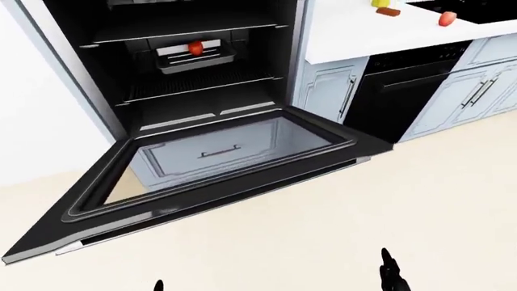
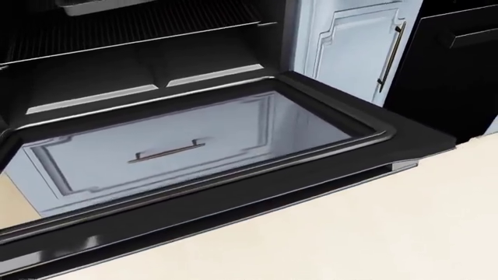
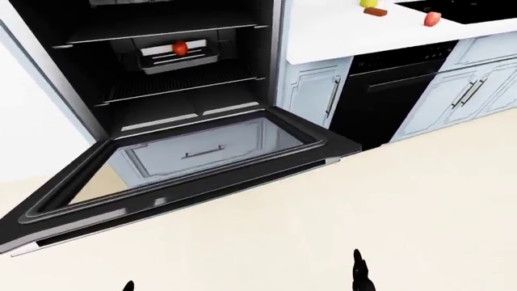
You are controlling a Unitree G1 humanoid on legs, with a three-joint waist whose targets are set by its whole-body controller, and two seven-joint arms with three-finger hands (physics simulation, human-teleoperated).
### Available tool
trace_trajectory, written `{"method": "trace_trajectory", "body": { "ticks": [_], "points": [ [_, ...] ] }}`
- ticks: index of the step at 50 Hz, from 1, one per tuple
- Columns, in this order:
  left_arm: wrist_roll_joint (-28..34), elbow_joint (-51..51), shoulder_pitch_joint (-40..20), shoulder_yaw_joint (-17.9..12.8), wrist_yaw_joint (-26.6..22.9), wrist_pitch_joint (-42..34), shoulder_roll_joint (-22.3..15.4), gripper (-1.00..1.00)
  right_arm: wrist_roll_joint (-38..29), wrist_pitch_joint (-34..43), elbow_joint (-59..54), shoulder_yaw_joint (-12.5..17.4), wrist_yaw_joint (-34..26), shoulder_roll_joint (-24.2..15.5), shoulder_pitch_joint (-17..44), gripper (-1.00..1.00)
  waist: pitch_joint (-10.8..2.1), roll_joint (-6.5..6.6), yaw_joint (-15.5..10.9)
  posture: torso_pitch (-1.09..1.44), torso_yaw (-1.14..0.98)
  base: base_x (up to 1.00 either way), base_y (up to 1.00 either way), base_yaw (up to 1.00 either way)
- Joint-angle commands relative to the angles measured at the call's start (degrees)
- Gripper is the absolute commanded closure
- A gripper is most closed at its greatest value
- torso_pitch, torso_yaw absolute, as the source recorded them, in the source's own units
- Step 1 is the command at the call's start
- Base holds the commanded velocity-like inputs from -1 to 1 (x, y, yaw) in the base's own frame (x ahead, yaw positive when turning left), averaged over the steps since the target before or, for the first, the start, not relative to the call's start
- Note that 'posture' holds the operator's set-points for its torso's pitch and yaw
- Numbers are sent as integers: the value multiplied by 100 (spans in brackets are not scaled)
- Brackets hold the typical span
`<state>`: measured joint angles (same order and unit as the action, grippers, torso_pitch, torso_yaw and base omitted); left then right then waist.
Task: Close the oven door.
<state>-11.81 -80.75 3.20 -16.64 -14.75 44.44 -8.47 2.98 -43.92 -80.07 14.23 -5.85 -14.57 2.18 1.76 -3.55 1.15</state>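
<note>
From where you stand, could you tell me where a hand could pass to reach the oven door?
The floor below the door is bare up to its near edge. Inside the oven, a tray holding a red fruit sits on a rack.

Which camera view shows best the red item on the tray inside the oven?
The left-eye view: the red item sits in plain sight on the tray above the open oven door. The right-eye view shows nearly the same. The head view cuts it off, showing only the tray's bottom edge.
</note>
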Motion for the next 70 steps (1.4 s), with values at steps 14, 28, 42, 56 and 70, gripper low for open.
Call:
{"method": "trace_trajectory", "body": {
  "ticks": [14,28,42,56,70],
  "points": [
    [-66,102,-4,-65,32,176,-131,-100,3,-166,107,-6,-15,-30,57,-100,-14,660,-145,0,0,0,20,0],
    [-72,102,4,-64,24,178,-133,-100,-2,-168,109,-8,-9,-24,54,-100,-18,-2,-24,0,0,0,19,0],
    [-93,102,1,-75,6,168,-143,-100,19,-175,108,2,-35,-23,48,-100,-54,695,-116,0,0,0,20,0],
    [-130,105,-14,-77,-10,167,-155,-100,58,-176,113,13,-71,-23,60,-100,-10,64,3,0,0,0,25,0],
    [-156,106,-14,-74,-20,165,-162,-100,73,-157,111,12,-76,-35,78,-100,-58,716,-108,0,0,0,26,0]
  ]
}}
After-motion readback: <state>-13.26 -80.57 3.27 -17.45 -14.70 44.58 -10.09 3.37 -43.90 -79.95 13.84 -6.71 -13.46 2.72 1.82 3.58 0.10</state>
